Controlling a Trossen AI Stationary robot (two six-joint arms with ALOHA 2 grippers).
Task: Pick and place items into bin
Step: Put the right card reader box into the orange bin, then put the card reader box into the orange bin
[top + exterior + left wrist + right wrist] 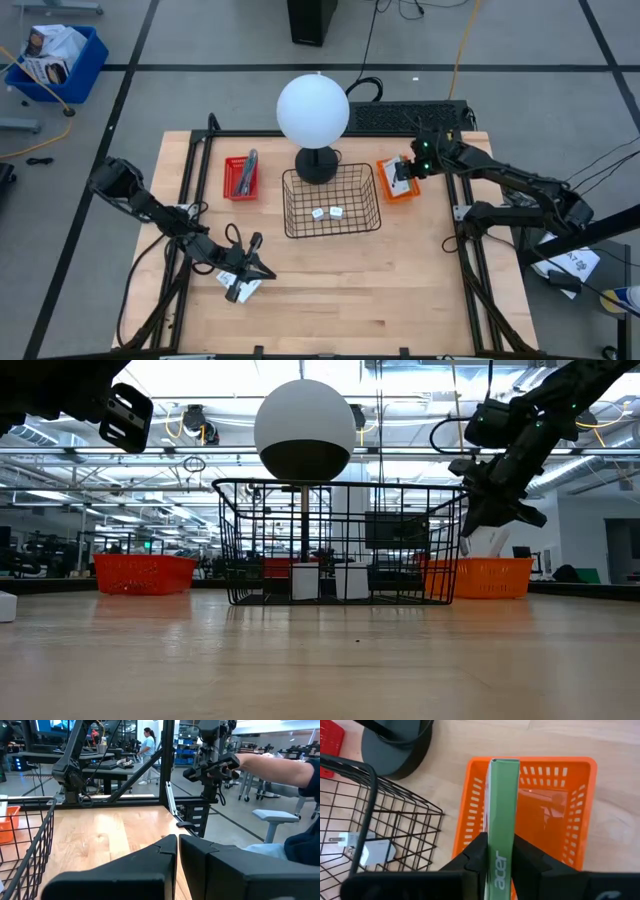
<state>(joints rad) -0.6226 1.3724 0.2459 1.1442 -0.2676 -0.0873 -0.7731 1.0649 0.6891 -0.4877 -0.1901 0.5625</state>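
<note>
My right gripper [500, 855] is shut on a flat box [503, 805] with a green edge and "acer" lettering. It hovers over the orange bin [398, 190] at the table's right. The black wire basket [332, 200] stands mid-table and has two small white items [328, 213] on its floor. A red tray [240, 178] on the left holds a grey tool [249, 170]. My left gripper [254, 252] is shut and empty near the table's near left. It hangs above a white card [240, 288] lying flat on the wood. My right gripper pinches the flat box between its two fingers [476, 851], one on each broad face, near the box's upper end [501, 851]. The fingers come from above, pointing down. The box hangs upright below them [487, 540], over the orange bin's opening.
The white globe lamp [313, 110] stands on its black base just behind the basket. A black frame rail [300, 133] runs along the table's far edge and sides. A person's arm [280, 767] reaches in beyond the table. Bare wood lies between the basket and the near edge.
</note>
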